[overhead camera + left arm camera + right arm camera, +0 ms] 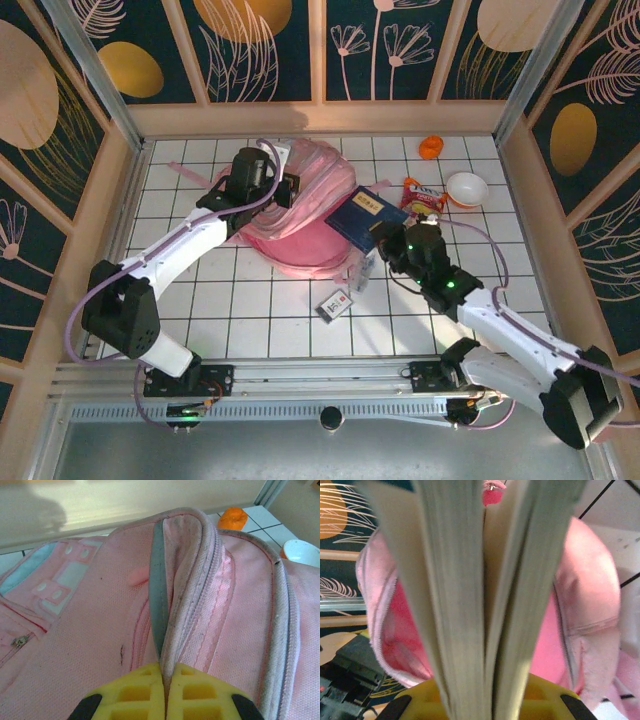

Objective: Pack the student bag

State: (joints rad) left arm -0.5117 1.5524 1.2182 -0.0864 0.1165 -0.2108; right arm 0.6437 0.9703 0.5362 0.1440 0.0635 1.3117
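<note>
**Bag** (300,215): pink, soft, lying at the table's centre, a little toward 11 o'clock. Its mouth is turned roughly toward 4 o'clock.

**Left gripper** (164,682): jaws pinched tight on the bag's zip rim, on the bag's 11 o'clock side, holding the mouth up.

**Right gripper** (485,700): jaws narrow, clamped on a book (365,213) with a dark blue cover, at the bag's 3 o'clock. The page edges point at the opening.

**Also on the table:**
- snack packet (422,195) and white bowl (467,188), toward 2 o'clock
- lumpy orange object (431,147), at 1 o'clock
- small pack (335,303), at 6 o'clock of the bag

**Risks, as I judge them:**
- The pages fan loosely past the grip, so a stray leaf or cover corner could snag the zip rim and buckle the book.
- The rim is thin fabric in a small pinch. A hard push could tug it free and let the mouth collapse.
- The soft bag may slide toward 9 o'clock under the push.
</note>
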